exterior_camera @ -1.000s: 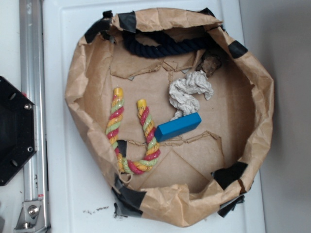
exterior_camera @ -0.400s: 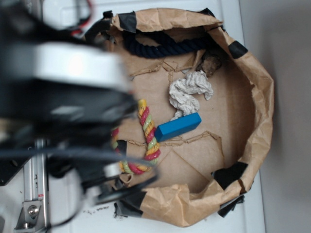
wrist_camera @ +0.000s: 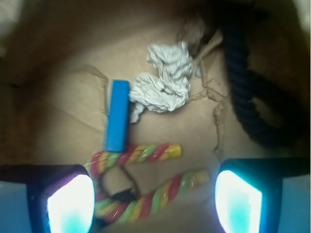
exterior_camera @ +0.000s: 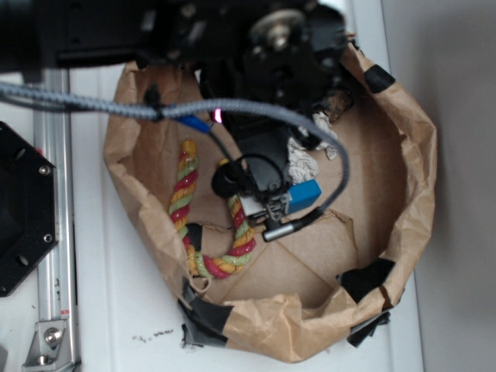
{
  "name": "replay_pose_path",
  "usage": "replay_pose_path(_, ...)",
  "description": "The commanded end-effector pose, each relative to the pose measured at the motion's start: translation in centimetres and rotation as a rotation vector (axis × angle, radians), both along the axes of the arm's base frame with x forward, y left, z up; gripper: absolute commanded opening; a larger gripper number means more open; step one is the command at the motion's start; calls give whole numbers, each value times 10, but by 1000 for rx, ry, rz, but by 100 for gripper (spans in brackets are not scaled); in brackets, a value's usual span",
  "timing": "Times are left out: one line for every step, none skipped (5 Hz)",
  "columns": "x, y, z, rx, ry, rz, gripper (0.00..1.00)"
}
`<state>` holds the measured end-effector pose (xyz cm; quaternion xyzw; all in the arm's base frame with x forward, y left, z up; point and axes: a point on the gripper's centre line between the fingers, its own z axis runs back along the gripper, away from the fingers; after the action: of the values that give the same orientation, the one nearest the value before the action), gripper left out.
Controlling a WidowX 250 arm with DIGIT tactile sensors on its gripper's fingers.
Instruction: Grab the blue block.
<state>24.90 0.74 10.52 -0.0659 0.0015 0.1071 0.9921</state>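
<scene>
The blue block (exterior_camera: 304, 195) lies on the floor of the brown paper basket (exterior_camera: 411, 155), mostly covered by my arm in the exterior view. In the wrist view the blue block (wrist_camera: 117, 115) lies whole, ahead and to the left. My gripper (wrist_camera: 154, 199) is open and empty, with its jaws wide apart. It hovers over the multicoloured rope (wrist_camera: 146, 153), short of the block. In the exterior view the gripper (exterior_camera: 249, 184) sits between the rope (exterior_camera: 182, 190) and the block.
A crumpled white cloth (wrist_camera: 163, 85) lies just beyond the block. A dark navy rope (wrist_camera: 248, 87) runs along the basket's far wall. Black tape patches (exterior_camera: 368, 277) mark the rim. A black base (exterior_camera: 19, 209) and a metal rail (exterior_camera: 54, 256) stand at the left.
My arm has swept in from the left and now reaches over the basket, covering the navy rope and much of the block. The objects have not moved.
</scene>
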Motion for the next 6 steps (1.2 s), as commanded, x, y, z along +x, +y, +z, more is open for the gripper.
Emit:
replay_pose_path(31, -53, -54, -8, 9, -154, 100)
replay_pose_path(43, -56, -84, -15, 55, -173, 100)
replay_pose_path(39, -63, -102, -38, 109, -169, 0)
replay_pose_path(30, -71, -95, 0, 102, -215, 0)
replay_pose_path(29, -62, -49, 128, -27, -318, 0)
replay_pose_path(13, -30, -3, 273, -271, -402, 0)
